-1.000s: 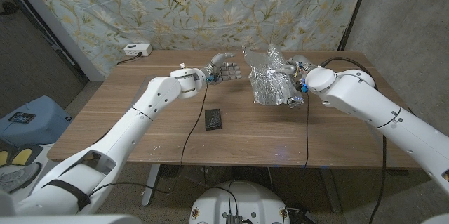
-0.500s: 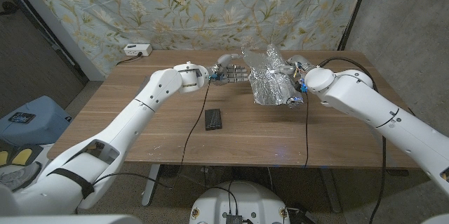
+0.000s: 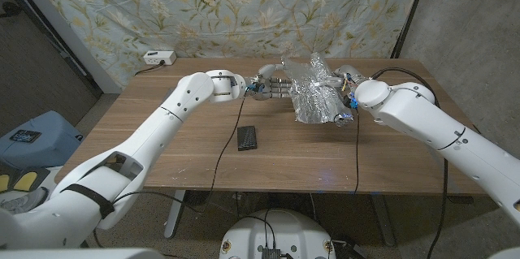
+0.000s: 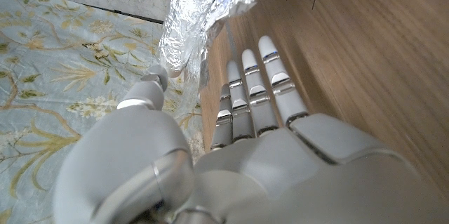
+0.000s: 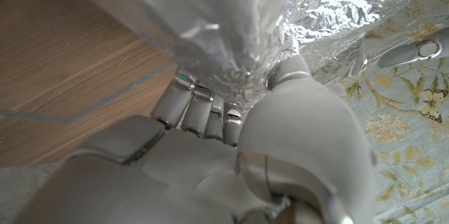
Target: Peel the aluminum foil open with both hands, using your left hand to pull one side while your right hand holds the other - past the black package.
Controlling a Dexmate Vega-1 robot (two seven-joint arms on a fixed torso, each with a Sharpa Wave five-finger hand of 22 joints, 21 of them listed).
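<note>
Since a second ago the left hand has travelled right across the far part of the table and now sits at the left edge of the foil. Its fingers are stretched out straight and close together above the wood, with the thumb apart from them; a hanging flap of foil lies just beyond the fingertips, and whether they touch it cannot be told. It grips nothing that shows.

The crumpled foil bundle is held up above the far right part of the table, in the same spot as before. The right hand holds its right side, its fingers curled in against the wrinkled sheet, as in the earlier pictures.

Nearer the front, left of the foil and well apart from it, a black package lies flat on the wood. A dark cable runs from the left wrist down past the package's left side to the near edge. At the far left corner sits a white power strip.
</note>
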